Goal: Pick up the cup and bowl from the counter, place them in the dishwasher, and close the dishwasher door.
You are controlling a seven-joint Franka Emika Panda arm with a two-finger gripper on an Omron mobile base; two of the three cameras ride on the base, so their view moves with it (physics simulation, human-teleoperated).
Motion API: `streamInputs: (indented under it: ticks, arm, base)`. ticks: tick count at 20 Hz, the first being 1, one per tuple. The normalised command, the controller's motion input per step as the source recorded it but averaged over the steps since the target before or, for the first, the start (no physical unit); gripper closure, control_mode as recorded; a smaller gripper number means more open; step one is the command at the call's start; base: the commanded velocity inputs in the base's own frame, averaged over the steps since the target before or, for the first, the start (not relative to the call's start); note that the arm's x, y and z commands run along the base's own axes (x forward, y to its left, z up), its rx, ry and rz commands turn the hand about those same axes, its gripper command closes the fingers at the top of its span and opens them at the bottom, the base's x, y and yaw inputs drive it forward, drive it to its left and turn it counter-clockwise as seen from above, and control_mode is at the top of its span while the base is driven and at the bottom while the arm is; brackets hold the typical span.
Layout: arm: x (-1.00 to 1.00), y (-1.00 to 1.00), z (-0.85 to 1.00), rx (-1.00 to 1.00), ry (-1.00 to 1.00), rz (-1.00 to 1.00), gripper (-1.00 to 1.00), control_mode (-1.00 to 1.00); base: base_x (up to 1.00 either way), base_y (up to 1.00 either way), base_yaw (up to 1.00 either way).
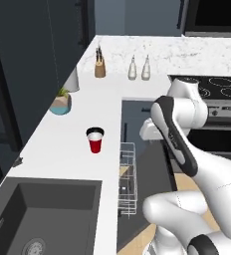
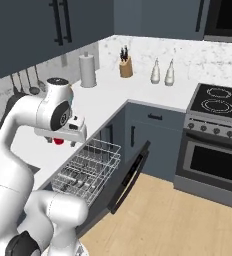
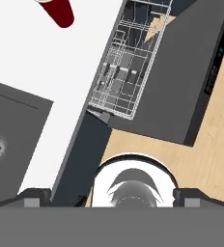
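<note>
The pincer (image 3: pixel 112 198) is hanging over the open dishwasher door (image 3: pixel 181 87) and the wire rack (image 3: pixel 128 62) — it is open and empty. The cup (image 1: pixel 95 140) is standing on the bench (image 1: pixel 57 149); nothing is tipping it.

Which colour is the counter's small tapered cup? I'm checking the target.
Red, white-rimmed cup; clearest in left base view.
</note>
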Motion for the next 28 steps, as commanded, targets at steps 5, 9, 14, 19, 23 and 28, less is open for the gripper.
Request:
streamInputs:
  ticks: [5, 9, 14, 19, 23, 28]
  arm:
    - [0.77, 0.34, -0.31, 0.11, -0.01, 0.0, -1.0, -1.0]
    - [0.85, 0.17, -0.21, 0.1, 0.0, 0.0, -1.0, -1.0]
    - [0.93, 0.44, -0.12, 0.0, 0.01, 0.0, -1.0, -1.0]
    - [0.85, 0.01, -0.2, 0.0, 0.0, 0.01, -1.0, -1.0]
    - [0.78, 0.14, -0.36, 0.13, 0.0, 0.0, -1.0, -1.0]
    - [0.69, 0.32, -0.36, 0.11, 0.0, -0.01, -1.0, -1.0]
  base:
    - [0.0, 0.0, 0.0]
    - [0.0, 0.0, 0.0]
    - [0.0, 0.0, 0.0]
    - [0.0, 0.0, 0.0]
    - [0.0, 0.0, 0.0]
    - [0.0, 0.0, 0.0]
